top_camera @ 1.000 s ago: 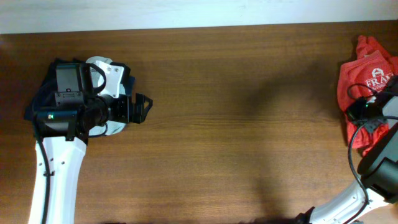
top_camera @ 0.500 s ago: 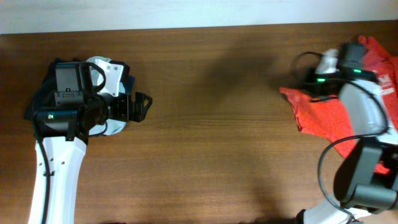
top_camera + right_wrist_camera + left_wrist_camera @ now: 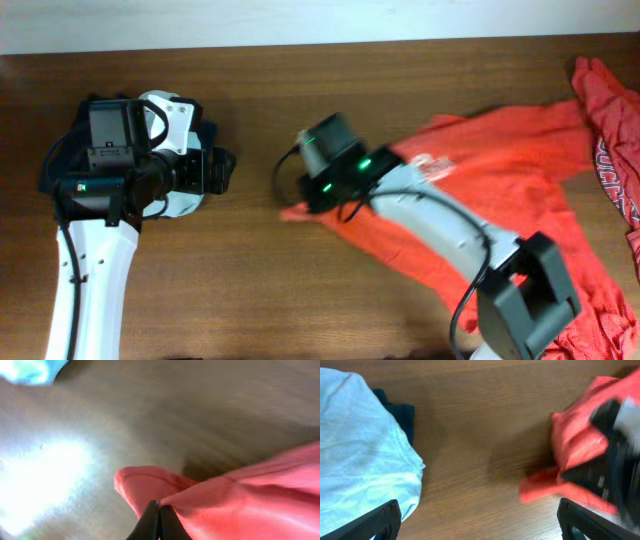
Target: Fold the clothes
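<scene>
Dragging done in the last second: the right gripper has hauled one orange-red T-shirt from the far right edge to mid-table, fingers pinched tight on a fold of its fabric. That shirt now lies stretched but rumpled from centre to right, its leading corner just short of the left gripper, which has stayed put, fingers wide apart and holding nothing. My read: the shirt is now in working reach of both arms but needs flattening before any fold. The second T-shirt is crumpled at the right edge. No container in view; a light blue garment lies on a dark garment on the wooden table
</scene>
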You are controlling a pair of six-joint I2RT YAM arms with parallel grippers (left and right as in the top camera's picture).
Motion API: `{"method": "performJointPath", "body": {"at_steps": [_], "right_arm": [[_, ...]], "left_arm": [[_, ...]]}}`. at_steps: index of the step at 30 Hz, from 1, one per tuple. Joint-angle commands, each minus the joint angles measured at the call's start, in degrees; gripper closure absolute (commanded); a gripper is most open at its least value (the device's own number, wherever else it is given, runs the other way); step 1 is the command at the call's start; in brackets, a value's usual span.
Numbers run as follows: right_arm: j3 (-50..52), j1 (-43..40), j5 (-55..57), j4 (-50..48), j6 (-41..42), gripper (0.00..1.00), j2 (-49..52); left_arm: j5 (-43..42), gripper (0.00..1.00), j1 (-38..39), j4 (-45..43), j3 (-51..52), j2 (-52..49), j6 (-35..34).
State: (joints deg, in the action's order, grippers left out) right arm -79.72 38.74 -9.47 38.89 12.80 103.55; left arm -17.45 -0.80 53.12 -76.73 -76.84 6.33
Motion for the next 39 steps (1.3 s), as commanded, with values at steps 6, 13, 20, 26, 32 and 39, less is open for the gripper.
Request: {"method": "performJointPath", "body": {"at_steps": [6,13,20,26,32,39], "right_arm": [[-1.0,9.2,0.4,0.7,-11.3,0.96,-0.9],[-1.0,18.2,-2.7,4.6,-25.1,0.7,-1.0],[-1.0,19.6,-1.8,4.9,-24.7,0.64,-4.2],[-1.0,8.6,7.9,3.2,-15.8,0.44,-17.3],[-1.0,-14.0,10.9,5.5,0.2,0.12,-27.9],[-1.0,-31.2,1.0,14.4,0.2,0.12,-28.0]], "left_arm": [[1.4,0.01,0.2,-0.4,-0.9,-0.3,-0.3],[1.4,0.01,0.2,-1.9,-0.9,-0.3,-0.3],[0.7,0.01,0.7,-2.2,-0.9,-1.2,-0.2],[-1.0,0.01,7.3,-2.4,-0.9,-7.4,4.7],[-0.7,0.01,17.0,-7.9,-0.9,-19.0,10.5],[-0.6,0.01,22.7,-13.9,-0.9,-31.5,18.6]]}}
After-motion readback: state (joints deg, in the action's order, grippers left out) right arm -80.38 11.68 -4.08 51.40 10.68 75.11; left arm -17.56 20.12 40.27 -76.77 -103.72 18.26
